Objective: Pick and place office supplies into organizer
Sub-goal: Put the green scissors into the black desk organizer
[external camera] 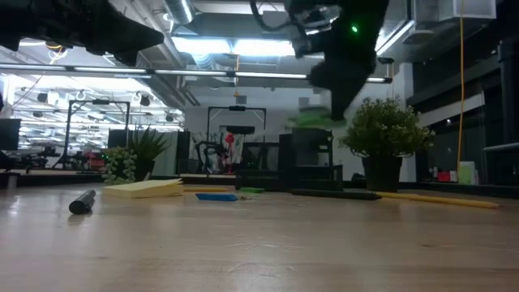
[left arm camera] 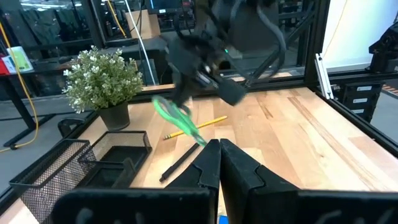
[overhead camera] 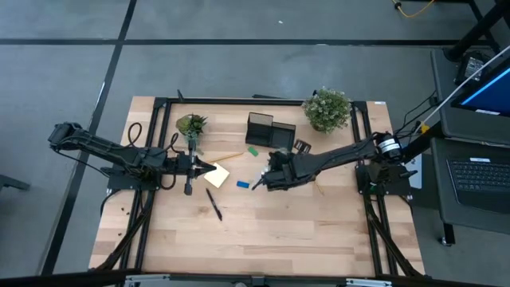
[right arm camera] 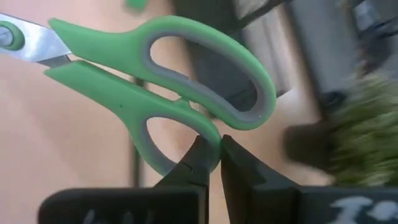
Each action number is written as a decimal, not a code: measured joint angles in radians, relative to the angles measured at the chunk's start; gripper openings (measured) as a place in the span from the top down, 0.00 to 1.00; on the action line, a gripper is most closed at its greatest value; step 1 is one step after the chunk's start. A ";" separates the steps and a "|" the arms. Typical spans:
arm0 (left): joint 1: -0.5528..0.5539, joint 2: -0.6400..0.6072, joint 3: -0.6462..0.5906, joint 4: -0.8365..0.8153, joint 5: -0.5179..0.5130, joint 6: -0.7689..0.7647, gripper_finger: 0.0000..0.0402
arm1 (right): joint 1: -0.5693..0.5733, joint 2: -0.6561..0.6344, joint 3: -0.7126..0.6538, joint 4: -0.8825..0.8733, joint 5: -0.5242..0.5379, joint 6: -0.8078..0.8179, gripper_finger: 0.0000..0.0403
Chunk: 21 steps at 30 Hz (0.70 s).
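High view: right tool (overhead camera: 267,180) at frame centre, over the bench (overhead camera: 319,231); scissors hidden under the arm. Left tool (overhead camera: 194,165) shut, empty, left of centre.

Low view: scissors (external camera: 310,118) a green blur, airborne, upper centre, before the organizer (external camera: 312,162).

Right wrist: right tool pinches the scissors' lower handle loop (right arm camera: 163,155). Stiff, light, slick plastic; blade-heavy, prob. swings. Blades cut off upper left.

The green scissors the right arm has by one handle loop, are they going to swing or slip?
Probably swing: the right gripper pinches only one loop's rim, so the green scissors hang off-centre, blades away. The smooth plastic handle may slip. Stiff otherwise.
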 joint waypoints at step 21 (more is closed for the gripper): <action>0.000 0.000 0.000 0.000 0.000 0.008 0.99 | -0.211 -0.003 0.214 0.087 0.502 -0.656 0.95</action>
